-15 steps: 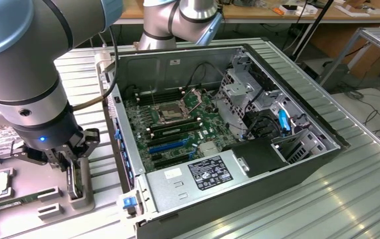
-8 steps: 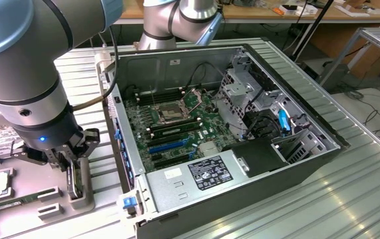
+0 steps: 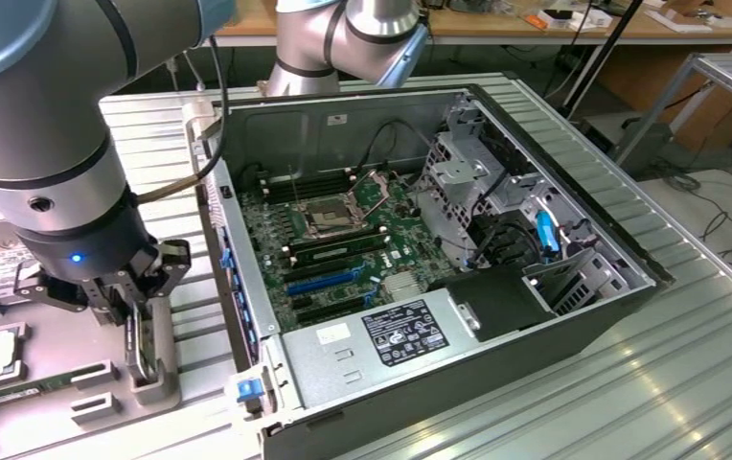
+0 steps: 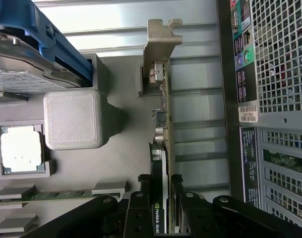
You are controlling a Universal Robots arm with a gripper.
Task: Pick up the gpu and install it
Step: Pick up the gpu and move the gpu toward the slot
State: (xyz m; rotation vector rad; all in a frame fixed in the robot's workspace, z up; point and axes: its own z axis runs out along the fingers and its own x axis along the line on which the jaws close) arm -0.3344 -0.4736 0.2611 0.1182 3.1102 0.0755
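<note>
1. A ribbed, silvery metal table (image 3: 673,383) is seen carrying an opened computer case (image 3: 596,316), laid on its side; its rear wall of perforated mesh (image 4: 279,74) is caught in the wrist view.
2. Inside the case a green motherboard (image 3: 340,249) is exposed, with a boxy silver power supply (image 3: 379,340) bearing a black label set beside it.
3. The grey, smooth-shelled arm (image 3: 47,144) is pictured reaching down at the exterior view's left, just beside the case.
4. A matte grey moulded fixture (image 3: 98,383), finely textured and cut with slots and pockets (image 4: 116,163), is laid on the table beneath the arm.
5. A flat metal hard drive (image 4: 22,64) in a blue plastic carrier (image 4: 57,39) is held in one pocket of the fixture.
6. The gpu (image 4: 163,129), a thin dark card with a bent silver bracket (image 4: 163,34) at its far end, is stood on edge in a fixture slot (image 3: 148,359), outside the case.
7. The black tool (image 4: 161,198) is clenched on the gpu, with one finger pressed to each face near the labelled end (image 3: 136,331).
8. A square, silver-lidded processor (image 4: 21,148) is seated in a recess of the fixture.
9. A narrow green memory stick (image 4: 57,195) is lodged on edge in a slot of the fixture beside the processor.
</note>
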